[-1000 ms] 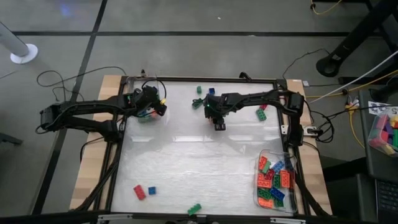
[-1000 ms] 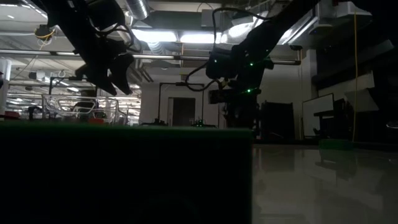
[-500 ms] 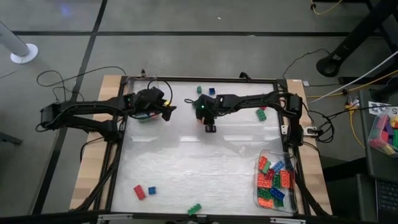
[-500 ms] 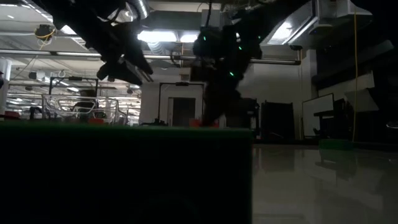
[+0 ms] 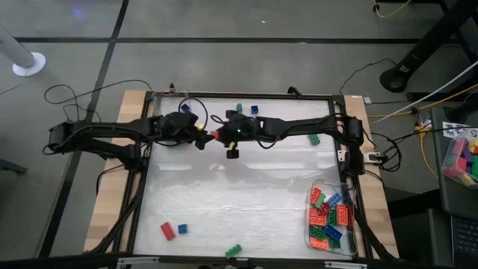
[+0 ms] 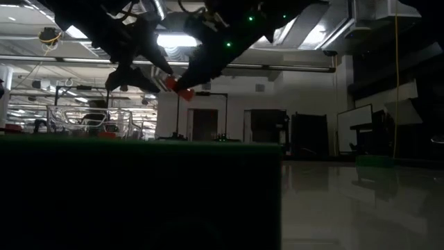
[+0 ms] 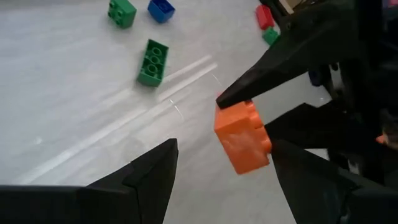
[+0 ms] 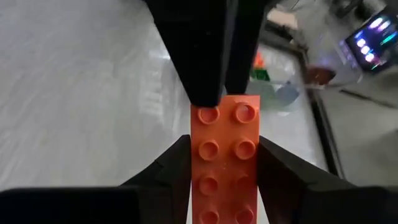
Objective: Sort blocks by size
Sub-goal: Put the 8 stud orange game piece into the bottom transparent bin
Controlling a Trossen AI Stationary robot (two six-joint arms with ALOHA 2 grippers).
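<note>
My right gripper is shut on an orange two-by-four studded brick, held in the air over the table's far left part. The brick also shows in the left wrist view and in the low view. My left gripper faces it with its fingers open; they stand to either side of the brick's free end, and I see no touch. Other blocks lie loose on the table: a green long one, a small green one and a blue one. My right gripper pinches the orange brick by its two long sides between the two fingers, at the end nearer the wrist. The fingers come from the table's right, slanting down, and lie along the brick. It juts out past the fingertips, studs toward the wrist camera, clear of the table.
A clear tray with several red, orange, green and blue bricks stands at the near right. Loose bricks lie at the far edge, right of centre, near left and near edge. A small clear container stands behind my left gripper.
My right gripper has risen from the table and gone toward the table's left, tipping up from pointing down, and has lifted the orange brick clear. My left gripper has swung toward the right gripper and rolled, staying open.
</note>
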